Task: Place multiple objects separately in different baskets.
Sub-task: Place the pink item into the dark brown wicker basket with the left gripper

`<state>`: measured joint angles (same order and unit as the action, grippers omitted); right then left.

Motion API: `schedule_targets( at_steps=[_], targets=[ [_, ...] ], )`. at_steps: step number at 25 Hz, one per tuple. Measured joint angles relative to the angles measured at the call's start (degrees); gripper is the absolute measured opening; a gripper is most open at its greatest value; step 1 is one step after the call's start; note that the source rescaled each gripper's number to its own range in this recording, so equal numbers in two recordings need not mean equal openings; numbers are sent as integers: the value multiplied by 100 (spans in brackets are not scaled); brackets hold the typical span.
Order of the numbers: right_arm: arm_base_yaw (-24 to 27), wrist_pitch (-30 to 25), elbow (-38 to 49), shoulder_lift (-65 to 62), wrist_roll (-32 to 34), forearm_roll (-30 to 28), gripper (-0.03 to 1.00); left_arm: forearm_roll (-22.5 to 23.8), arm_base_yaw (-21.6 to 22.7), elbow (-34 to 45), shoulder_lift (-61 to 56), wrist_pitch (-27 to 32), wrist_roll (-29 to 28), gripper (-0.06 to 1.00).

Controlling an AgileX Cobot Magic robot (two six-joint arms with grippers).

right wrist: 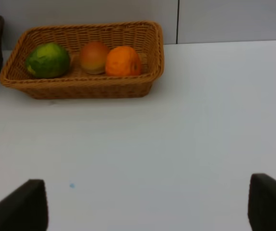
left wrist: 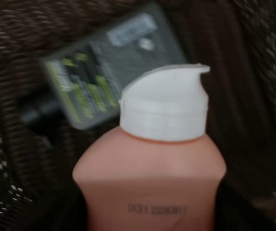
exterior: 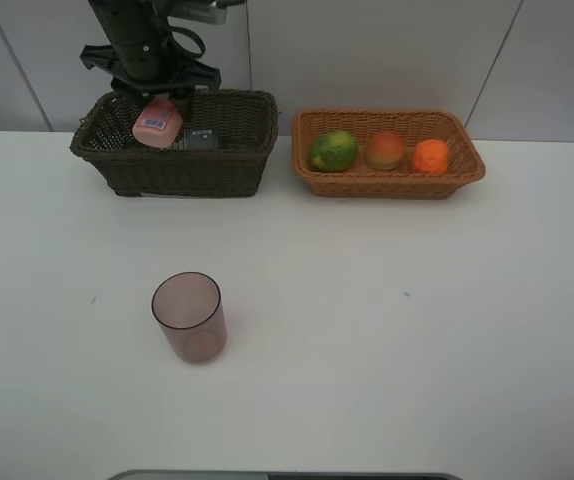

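The left gripper (exterior: 152,93) pinches the pink bottle (exterior: 157,122) above the dark basket (exterior: 182,172), where the pump bottle (exterior: 199,139) lies, probably to sort it there. The right gripper (right wrist: 147,207) is spread and empty.

- Upper-left basket (exterior: 182,172): dark brown weave.
- Upper-right basket (exterior: 387,184): orange-tan weave.
- Small bottle (exterior: 157,122): pink, white cap.
- Pump bottle (left wrist: 114,67): dark green, yellow-green label print.
- Cup (exterior: 189,316): translucent mauve.
- Fruit (exterior: 334,151): green-yellow.
- Peach (exterior: 386,150): red-yellow.
- Orange (exterior: 430,157): bright orange.
- Table (exterior: 387,350): white.
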<state>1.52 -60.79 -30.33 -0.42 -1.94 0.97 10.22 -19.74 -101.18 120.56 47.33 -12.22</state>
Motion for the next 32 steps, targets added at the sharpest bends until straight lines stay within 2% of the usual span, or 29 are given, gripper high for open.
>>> schedule_targets(
  at_steps=[13,18,32],
  targets=[
    [0,0,0,0,0,0,77,-4,726,-8,88,-1384,-159,63],
    [0,0,0,0,0,0,77,-21,857,-13,345,-1477,-175,63],
    [0,0,0,0,0,0,77,-98,858,-13,825,-1490,56,63]
  ],
)
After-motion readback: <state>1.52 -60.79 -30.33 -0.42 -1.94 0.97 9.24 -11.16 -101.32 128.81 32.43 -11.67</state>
